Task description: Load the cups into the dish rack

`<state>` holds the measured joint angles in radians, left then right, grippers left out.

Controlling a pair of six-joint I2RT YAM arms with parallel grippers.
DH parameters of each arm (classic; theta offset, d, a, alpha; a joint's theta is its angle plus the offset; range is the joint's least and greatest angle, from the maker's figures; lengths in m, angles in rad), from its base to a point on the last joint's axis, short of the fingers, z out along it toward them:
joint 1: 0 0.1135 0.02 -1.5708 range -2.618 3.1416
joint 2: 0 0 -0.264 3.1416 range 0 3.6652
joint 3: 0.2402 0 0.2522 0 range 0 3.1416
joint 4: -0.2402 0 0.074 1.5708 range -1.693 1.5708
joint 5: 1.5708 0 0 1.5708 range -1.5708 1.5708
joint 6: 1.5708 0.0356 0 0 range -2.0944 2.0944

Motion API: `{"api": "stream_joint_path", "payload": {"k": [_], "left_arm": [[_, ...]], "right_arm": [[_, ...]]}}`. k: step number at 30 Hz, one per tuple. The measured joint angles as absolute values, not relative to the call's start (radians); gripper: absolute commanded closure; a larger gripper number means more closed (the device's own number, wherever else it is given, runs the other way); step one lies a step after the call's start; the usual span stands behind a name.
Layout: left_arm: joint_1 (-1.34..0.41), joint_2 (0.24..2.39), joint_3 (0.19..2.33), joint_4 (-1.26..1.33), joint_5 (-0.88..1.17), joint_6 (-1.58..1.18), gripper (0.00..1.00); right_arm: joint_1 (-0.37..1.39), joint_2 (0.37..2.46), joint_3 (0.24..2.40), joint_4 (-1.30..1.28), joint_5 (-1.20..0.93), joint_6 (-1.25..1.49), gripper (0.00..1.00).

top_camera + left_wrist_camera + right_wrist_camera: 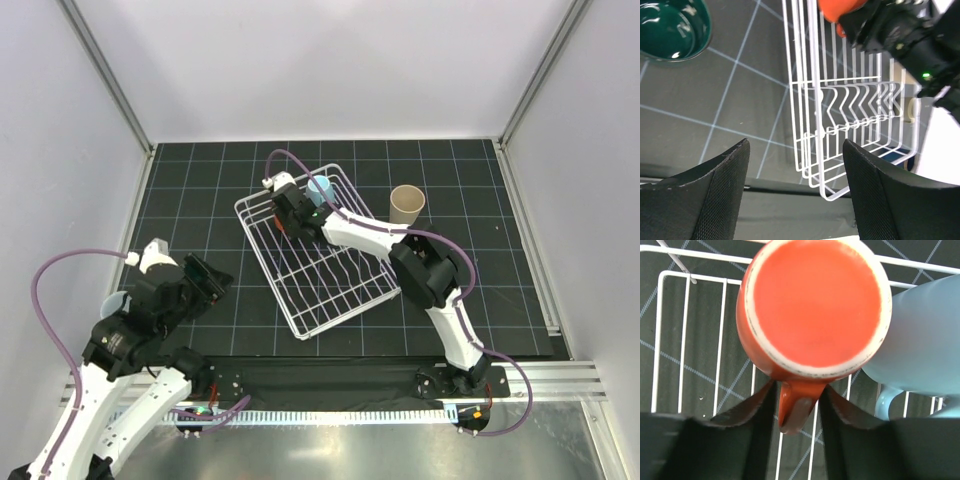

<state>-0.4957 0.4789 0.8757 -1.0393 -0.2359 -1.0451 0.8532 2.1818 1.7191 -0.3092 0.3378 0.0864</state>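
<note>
An orange cup [815, 305] stands upside down in the far left corner of the white dish rack [690, 251], next to a light blue cup [925, 340]. My right gripper [797, 390] straddles the orange cup's handle [800, 407]; its fingers are slightly parted, with thin gaps on both sides, so it is open. From above, the right gripper [288, 210] hangs over the dish rack [300, 335] by the light blue cup [320, 188]. A beige tumbler [407, 205] stands right of the rack. My left gripper [796, 165] is open and empty, left of the rack [812, 100]. A dark teal cup [672, 27] sits on the mat.
The black gridded mat [200, 190] covers the table, with grey walls on three sides. A pale blue object [115, 303] shows partly behind the left arm. The metal rail [330, 410] with the arm bases runs along the near edge.
</note>
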Motion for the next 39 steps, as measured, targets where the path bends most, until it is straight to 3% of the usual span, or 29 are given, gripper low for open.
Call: {"api": "stream_joint_path", "payload": {"k": [7,11,28,39], "left_arm": [[-0.496,0.547,0.895,-1.084,-0.254,-1.018,0.25],[-0.496,0.584,0.934,-1.123,-0.291,-0.988,0.29],[-0.495,1.056,1.047,-1.139,-0.429,-0.665,0.3],[-0.378,1.269,1.044,-1.054,-0.441,-0.549,0.39]], "right_arm": [[0.852,2.161,1.696,-0.292,0.332,0.096,0.52],[0.851,2.051,1.585,-0.281,0.313,0.121,0.51],[0.855,1.165,0.99,-0.282,0.16,0.221,0.43],[0.855,0.811,0.893,-0.395,0.105,0.243,0.41]]}}
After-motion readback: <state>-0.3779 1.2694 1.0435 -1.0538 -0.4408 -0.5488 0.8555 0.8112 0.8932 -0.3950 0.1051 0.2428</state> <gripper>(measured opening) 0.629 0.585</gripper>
